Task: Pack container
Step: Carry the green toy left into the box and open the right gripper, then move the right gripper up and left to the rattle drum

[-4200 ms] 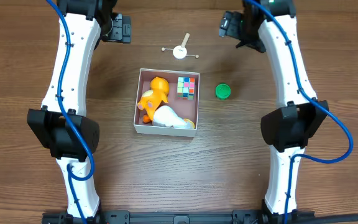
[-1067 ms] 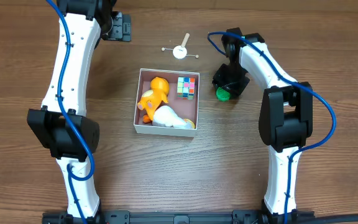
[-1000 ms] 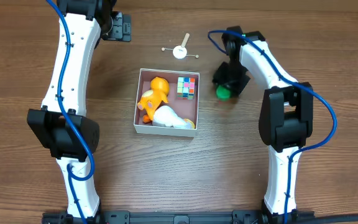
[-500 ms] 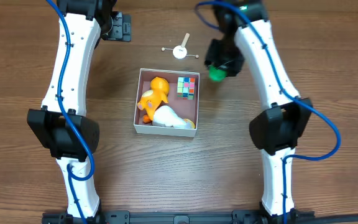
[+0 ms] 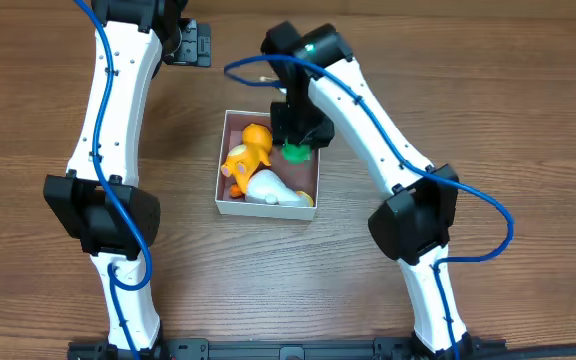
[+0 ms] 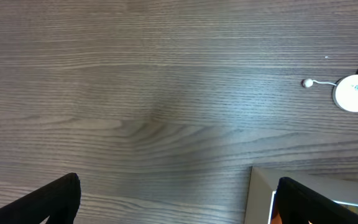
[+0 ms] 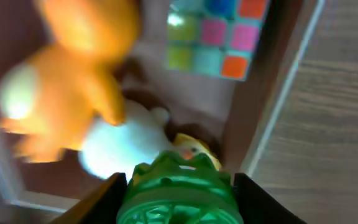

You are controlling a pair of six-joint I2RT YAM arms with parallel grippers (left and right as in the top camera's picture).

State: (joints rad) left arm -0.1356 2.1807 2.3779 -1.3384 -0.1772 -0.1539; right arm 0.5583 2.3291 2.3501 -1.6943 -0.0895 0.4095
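Now the right pincer [image 5: 296, 140] is clamped on a green ridged toy [image 7: 178, 190], with a finger [image 7: 98, 200] on either side of it, and hangs over the right half of the container [image 5: 265, 209]. Below it, on the reddish-brown inside, lie an orange toy [image 5: 248, 150], a white toy [image 5: 268, 186] and a many-coloured cube [image 7: 219, 34] by the right wall. The container sits mid-way on the wooden surface [image 5: 528, 120]. The left pincer [image 6: 178, 208] has its fingers wide apart, holding nothing, above bare wood near the container's far-left corner. A small white disc with thin arms [image 6: 356, 93] lies nearby.
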